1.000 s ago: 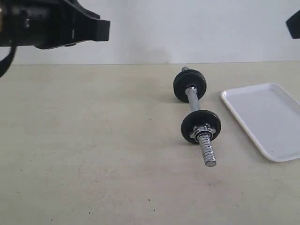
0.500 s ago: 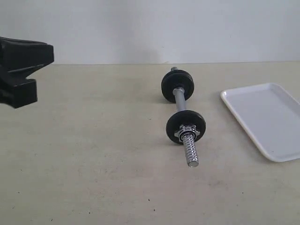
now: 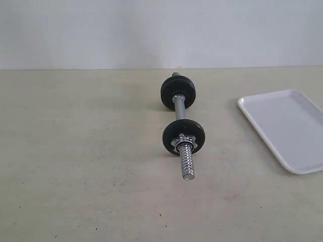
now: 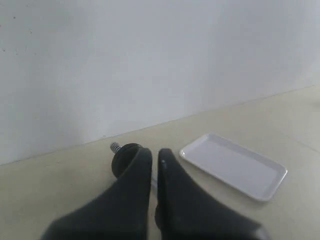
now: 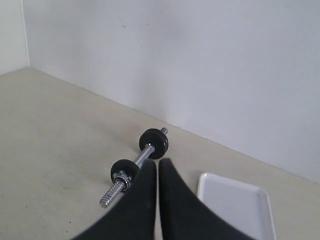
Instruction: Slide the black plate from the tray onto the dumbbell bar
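Just beyond the tips of the left gripper, whose jaws are pressed together with nothing held between them, the far black plate is seen partly hidden behind one finger, with a short threaded stub poking out past it. The tray is laid flat on the beige tabletop to the other side of those jaws, well apart from them. The right gripper is likewise closed on nothing, its fingers meeting along a thin seam. Ahead of its jaws and off to one side, the dumbbell bar is stretched out on the tabletop. The far black plate is carried at the end away from the tips and the near black plate closer in — just beside the edge of one finger in that picture, though contact cannot be judged. A silver collar nut is seated against the near black plate's outer face, and the coarse threaded end is left bare beyond it. The tray is found on the opposite side of the right jaws from the bar. In the exterior view both plates are held upright on the bar, separated by the rod's smooth middle, and the bar is set apart from the tray. Which of the two near-identical discs is the task's own cannot be told.
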Controlling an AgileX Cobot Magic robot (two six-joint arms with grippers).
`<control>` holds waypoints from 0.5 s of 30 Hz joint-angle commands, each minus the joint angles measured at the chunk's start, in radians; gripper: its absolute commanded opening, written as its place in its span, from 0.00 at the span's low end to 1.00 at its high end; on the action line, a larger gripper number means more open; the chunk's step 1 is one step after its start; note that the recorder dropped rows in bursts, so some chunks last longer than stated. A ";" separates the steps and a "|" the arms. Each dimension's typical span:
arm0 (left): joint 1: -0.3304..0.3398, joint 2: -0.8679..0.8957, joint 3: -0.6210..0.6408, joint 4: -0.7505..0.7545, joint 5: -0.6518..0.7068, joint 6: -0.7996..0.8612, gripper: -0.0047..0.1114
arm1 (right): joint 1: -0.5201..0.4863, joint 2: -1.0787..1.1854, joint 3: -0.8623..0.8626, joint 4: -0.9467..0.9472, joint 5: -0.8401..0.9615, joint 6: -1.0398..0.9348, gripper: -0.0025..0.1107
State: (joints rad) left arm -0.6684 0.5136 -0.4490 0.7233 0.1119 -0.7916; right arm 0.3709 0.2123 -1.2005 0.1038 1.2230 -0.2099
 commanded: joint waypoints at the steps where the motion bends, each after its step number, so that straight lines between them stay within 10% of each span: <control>1: -0.004 -0.127 0.062 -0.055 0.001 -0.008 0.08 | -0.002 -0.031 0.003 -0.021 -0.002 0.014 0.02; 8: -0.004 -0.310 0.173 -0.055 0.129 -0.004 0.08 | -0.002 -0.040 0.003 -0.091 -0.002 0.024 0.02; 15: -0.004 -0.362 0.342 0.005 -0.062 0.001 0.08 | -0.002 -0.040 0.003 -0.093 -0.002 0.016 0.02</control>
State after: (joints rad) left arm -0.6684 0.1554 -0.1455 0.6982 0.1358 -0.7916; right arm 0.3709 0.1755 -1.2005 0.0194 1.2243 -0.1890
